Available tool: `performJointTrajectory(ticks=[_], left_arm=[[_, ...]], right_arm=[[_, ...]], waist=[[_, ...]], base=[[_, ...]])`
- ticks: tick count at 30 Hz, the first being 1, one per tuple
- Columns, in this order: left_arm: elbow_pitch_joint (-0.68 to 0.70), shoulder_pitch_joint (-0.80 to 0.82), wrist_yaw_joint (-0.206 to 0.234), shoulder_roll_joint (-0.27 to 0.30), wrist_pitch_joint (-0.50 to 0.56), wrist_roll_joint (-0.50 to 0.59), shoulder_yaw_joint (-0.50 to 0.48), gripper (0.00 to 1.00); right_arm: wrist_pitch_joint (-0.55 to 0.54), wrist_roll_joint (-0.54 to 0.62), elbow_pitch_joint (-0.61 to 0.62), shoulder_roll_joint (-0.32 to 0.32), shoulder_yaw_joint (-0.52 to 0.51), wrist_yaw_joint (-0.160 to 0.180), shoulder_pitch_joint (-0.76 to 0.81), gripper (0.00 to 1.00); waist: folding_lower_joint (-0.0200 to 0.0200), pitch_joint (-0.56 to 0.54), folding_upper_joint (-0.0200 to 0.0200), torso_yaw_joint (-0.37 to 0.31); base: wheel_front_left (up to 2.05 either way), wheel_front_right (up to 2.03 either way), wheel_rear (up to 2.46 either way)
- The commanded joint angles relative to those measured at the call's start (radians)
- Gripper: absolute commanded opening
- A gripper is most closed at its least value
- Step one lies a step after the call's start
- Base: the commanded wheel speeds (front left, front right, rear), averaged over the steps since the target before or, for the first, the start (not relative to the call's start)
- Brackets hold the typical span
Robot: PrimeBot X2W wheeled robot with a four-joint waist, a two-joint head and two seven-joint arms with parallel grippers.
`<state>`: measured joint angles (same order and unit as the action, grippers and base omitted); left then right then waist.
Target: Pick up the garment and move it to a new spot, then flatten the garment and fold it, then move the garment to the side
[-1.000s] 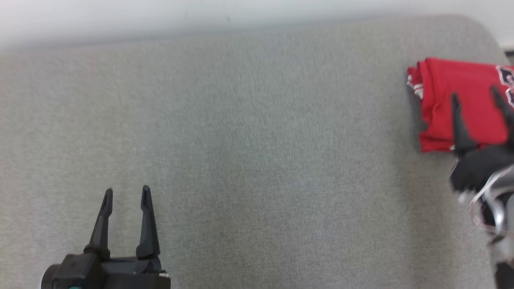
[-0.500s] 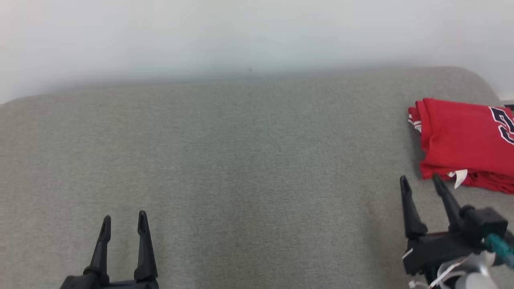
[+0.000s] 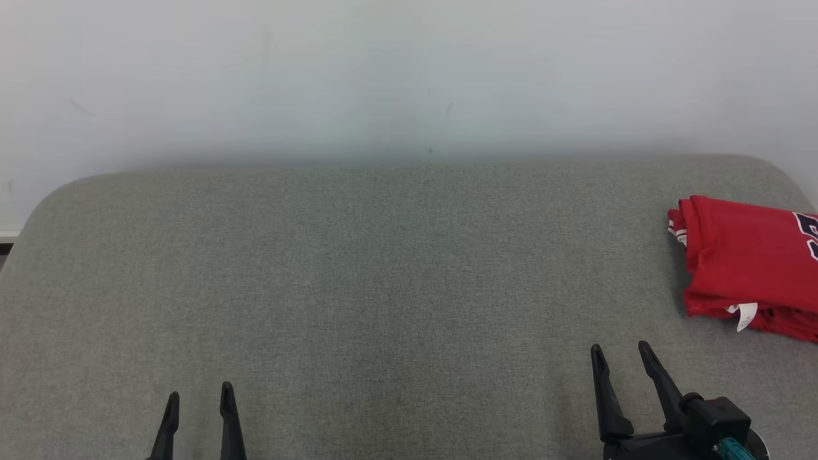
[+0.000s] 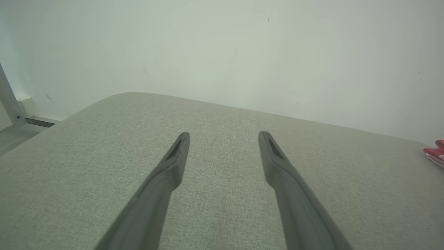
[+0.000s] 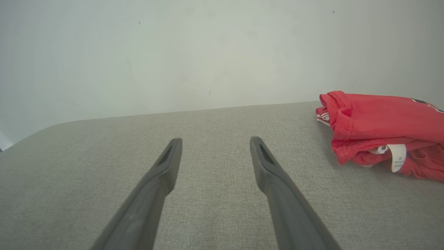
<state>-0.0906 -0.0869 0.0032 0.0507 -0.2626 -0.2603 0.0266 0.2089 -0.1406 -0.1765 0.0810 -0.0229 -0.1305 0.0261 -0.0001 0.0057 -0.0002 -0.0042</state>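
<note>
On the grey table's right edge, folded red shirt, right gripper nearby, jaws spread, empty, left gripper well apart, jaws spread, empty.

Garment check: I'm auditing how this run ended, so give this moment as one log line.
garment: folded, red, at right of grey surface | left gripper: open, empty | right gripper: open, empty, apart from garment

nothing readable: dark numeral on the garment is cut off; white tag print too small.
</note>
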Motion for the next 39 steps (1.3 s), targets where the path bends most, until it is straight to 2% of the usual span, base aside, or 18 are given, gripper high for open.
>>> performJointTrajectory(ticks=[1,34,35,39], left_arm=[[-0.010,-0.017,-0.004,-0.001,-0.002,0.002,-0.001,1.00],[-0.055,-0.010,-0.030,-0.001,-0.002,0.019,0.001,1.00],[-0.054,-0.016,-0.030,0.000,0.000,0.020,0.001,0.00],[-0.088,-0.021,-0.030,-0.001,0.004,0.013,0.002,0.00]], right_arm=[[0.007,0.004,-0.006,-0.008,0.001,0.000,0.011,1.00],[0.013,0.013,-0.039,-0.027,0.011,0.000,0.005,1.00],[0.011,0.010,-0.040,-0.022,0.011,0.000,0.009,0.00],[0.008,0.004,-0.072,-0.022,0.010,0.000,0.021,0.00]], waist=[[0.0001,-0.010,0.0002,0.007],[0.0001,-0.007,0.0002,-0.010],[0.0002,-0.007,0.0002,-0.010],[0.0002,-0.007,0.0002,-0.010]], base=[[0.00,0.00,0.00],[0.00,0.00,0.00],[0.00,0.00,0.00],[0.00,0.00,0.00]])
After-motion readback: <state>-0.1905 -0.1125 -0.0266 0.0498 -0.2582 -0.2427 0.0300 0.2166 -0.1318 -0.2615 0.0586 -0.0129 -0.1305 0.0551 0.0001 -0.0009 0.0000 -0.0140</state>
